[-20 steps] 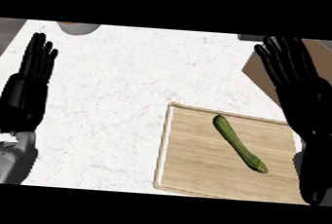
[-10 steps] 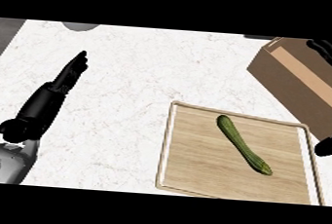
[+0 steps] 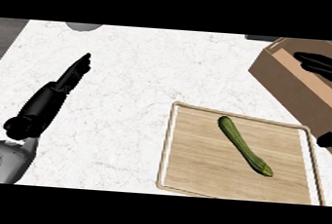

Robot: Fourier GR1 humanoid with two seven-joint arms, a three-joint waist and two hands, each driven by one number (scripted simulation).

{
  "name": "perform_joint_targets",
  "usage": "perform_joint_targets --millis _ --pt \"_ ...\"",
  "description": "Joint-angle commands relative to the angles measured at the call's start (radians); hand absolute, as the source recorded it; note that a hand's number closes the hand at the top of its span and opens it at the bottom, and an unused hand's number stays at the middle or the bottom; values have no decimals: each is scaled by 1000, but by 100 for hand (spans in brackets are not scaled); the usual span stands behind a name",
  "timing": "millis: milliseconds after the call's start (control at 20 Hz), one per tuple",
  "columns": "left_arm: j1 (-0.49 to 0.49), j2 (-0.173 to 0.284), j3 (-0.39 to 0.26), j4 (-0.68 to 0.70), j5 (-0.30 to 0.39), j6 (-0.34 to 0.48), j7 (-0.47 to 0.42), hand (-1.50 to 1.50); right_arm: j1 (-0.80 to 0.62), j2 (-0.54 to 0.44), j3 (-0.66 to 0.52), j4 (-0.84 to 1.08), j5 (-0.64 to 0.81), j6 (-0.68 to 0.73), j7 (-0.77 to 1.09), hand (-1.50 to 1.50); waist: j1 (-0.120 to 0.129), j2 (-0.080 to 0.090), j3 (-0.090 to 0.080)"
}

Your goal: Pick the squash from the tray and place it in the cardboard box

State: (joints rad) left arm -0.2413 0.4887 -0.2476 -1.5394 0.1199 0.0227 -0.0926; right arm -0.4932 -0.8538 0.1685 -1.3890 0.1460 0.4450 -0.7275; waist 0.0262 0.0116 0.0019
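A long green squash (image 3: 244, 145) lies slantwise on the wooden tray (image 3: 194, 164) at the lower right. The brown cardboard box (image 3: 293, 81) stands at the right edge, just behind the tray. My right hand (image 3: 329, 68) shows at the far right over the box, fingers stretched out toward the left, open and apart from the squash. My left hand (image 3: 63, 85) rests at the left over the white counter, seen edge-on with straight fingers pointing up and right, holding nothing.
A grey round object (image 3: 83, 26) pokes in at the top left edge. A dark object (image 3: 257, 38) sits at the top edge behind the box. White marble counter (image 3: 142, 83) spreads between my left hand and the tray.
My right hand has swung out to the right edge, uncovering the box. My left hand has turned edge-on and slid right and down. The squash has not moved.
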Motion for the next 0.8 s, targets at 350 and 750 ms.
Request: perform_joint_targets --millis 350,750 --pt "31 -20 16 2 -20 -16 -7 0 -8 -89 241 -214 359 -21 14 -150 -20 -13 -3" --pt "-15 -37 50 -23 -42 -33 62 0 119 -152 216 -456 440 88 194 -150 -34 -17 -2"
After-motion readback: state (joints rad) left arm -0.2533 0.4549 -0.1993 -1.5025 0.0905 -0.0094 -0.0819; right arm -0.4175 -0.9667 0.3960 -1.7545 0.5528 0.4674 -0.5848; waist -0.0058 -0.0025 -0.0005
